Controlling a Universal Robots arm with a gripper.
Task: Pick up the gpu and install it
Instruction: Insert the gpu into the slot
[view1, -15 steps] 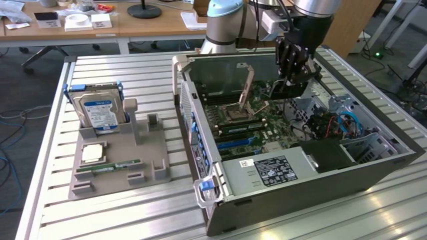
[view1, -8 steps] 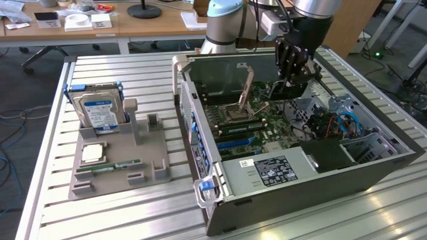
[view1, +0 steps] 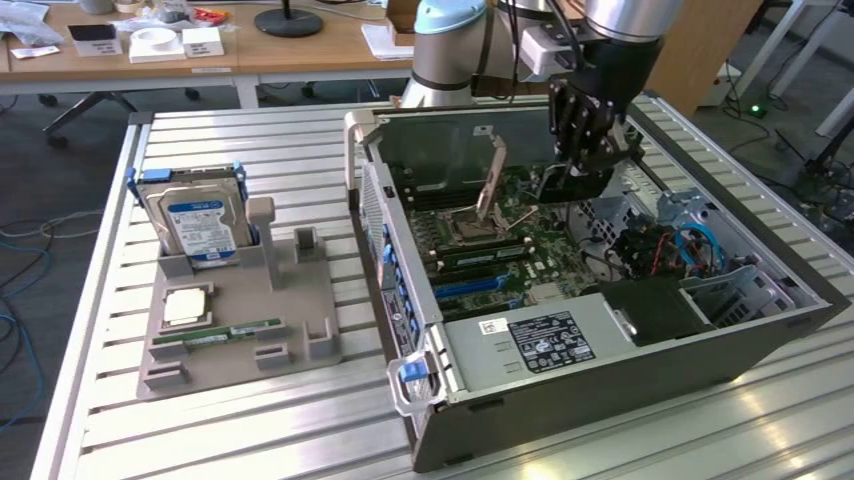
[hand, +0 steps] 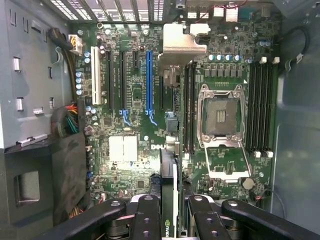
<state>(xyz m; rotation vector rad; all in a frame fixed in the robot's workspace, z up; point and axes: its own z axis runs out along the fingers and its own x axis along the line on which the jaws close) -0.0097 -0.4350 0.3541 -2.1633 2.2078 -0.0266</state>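
Note:
My gripper (view1: 583, 160) hangs inside the open computer case (view1: 400, 250), shut on the gpu (view1: 567, 188), a dark flat card held on edge above the motherboard (view1: 501, 255). In the wrist view the gpu (hand: 169, 175) runs edge-on away from my gripper (hand: 175, 222), clamped between the two black fingers (hand: 147, 220), and its silver end bracket (hand: 182, 40) reaches toward the case's rear wall. The card floats above the board, just beside the blue expansion slot (hand: 148, 82) and apart from it.
The open CPU socket (hand: 221, 117) and black memory slots (hand: 262, 107) lie beside the card. Cables and a drive cage (view1: 694, 250) crowd the case's far end, near the power supply (view1: 547, 340). On the exterior view's left, a grey tray (view1: 307, 300) holds a hard drive (view1: 200, 220), a CPU (view1: 184, 307) and a green memory stick (view1: 218, 332).

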